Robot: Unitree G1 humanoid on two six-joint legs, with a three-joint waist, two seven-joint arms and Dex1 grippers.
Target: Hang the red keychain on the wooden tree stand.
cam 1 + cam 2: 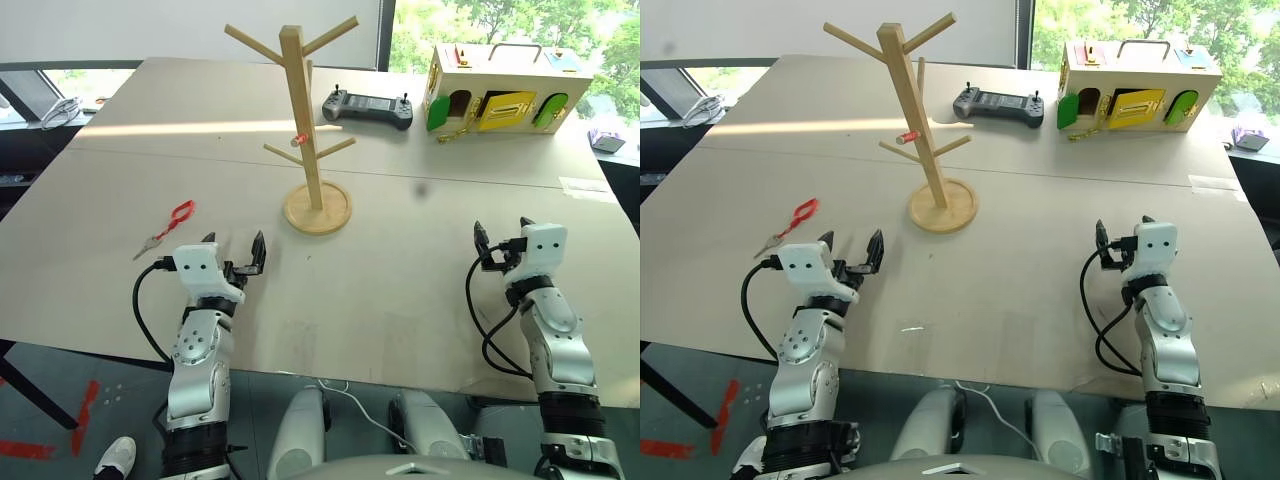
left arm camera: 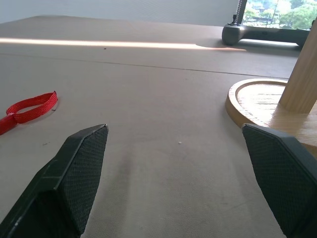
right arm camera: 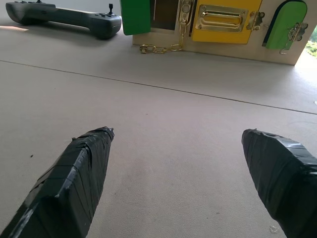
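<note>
Arm and gripper hardware, both sides.

Each forearm is a silver-grey metal casing with round recessed screw points, topped by a white box-shaped wrist housing. A black cable loops from each housing back toward the forearm. The left gripper [image 1: 236, 255] carries two black wedge-shaped fingers [image 2: 74, 173] with a fine textured face; those of the right gripper [image 1: 503, 233] are wrapped in black tape [image 3: 81, 168].

Left gripper [image 2: 173, 148] spread wide over bare table [image 2: 148, 99] — red keychain [image 2: 29, 108] lying at ten o'clock, wooden tree stand [image 2: 257, 101] at two, grey controller [image 2: 262, 34] beyond.
</note>
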